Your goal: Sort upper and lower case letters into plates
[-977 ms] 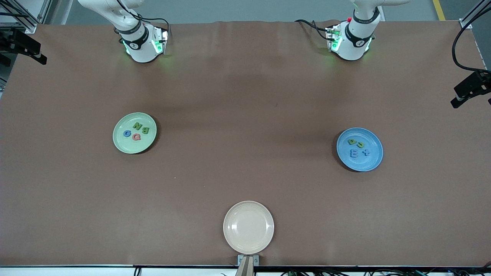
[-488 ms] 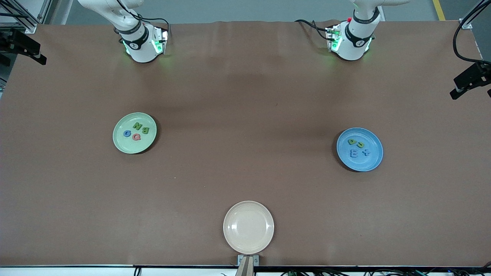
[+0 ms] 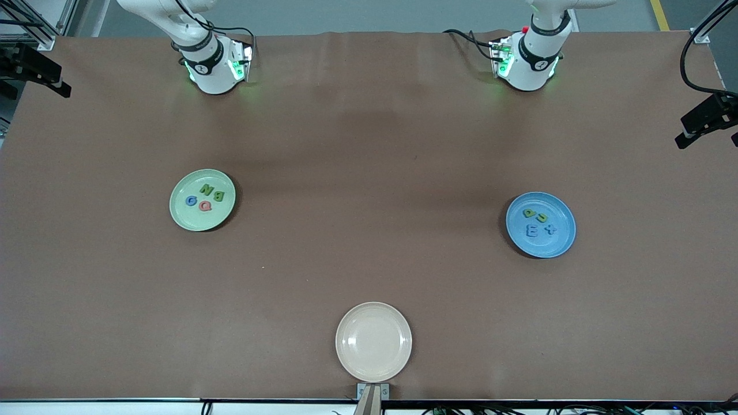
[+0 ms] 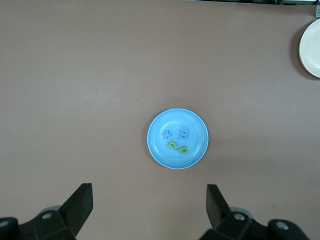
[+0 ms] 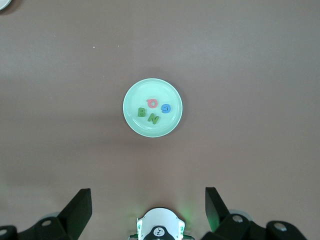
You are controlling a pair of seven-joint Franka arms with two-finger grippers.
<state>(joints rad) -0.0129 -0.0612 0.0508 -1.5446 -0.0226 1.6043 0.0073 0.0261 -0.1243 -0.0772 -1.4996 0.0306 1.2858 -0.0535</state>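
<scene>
**tabletop_tim:** Letters are all sitting in plates right now. Green plate [image 3: 180, 216] toward the right arm's end has a green N [image 3: 206, 188], green B [image 3: 219, 196], blue G [image 3: 191, 200] and red Q [image 3: 204, 206]. Blue plate [image 3: 562, 242] toward the left arm's end has two green pieces [image 3: 535, 215], a blue E [image 3: 532, 231] and a blue plus-shaped t [image 3: 550, 228]. So there's a capital E in with the small letters.

**gripgeek:** Where are the grippers? Front view shows me the two arm bases and some black fingers at the side edges.

**tabletop_tim:** Yeah, those are the grippers. Left gripper [image 4: 150, 210] hangs high over the table with the blue plate [image 4: 155, 150] in sight below it, fingers [image 4: 80, 202] spread wide, nothing in them. Right gripper [image 5: 148, 212] is the same deal, up high, spread wide, holding nothing, with the green plate [image 5: 132, 122] and its own arm's base [image 5: 159, 229] below it.

**gripgeek:** And the beige plate?

**tabletop_tim:** Beige plate [image 3: 373, 314] sits nearest the front camera, between the two ends of the brown table [image 3: 369, 144]. Front view shows it whole; the left wrist view only catches its edge [image 4: 311, 49] at the frame border.
</scene>
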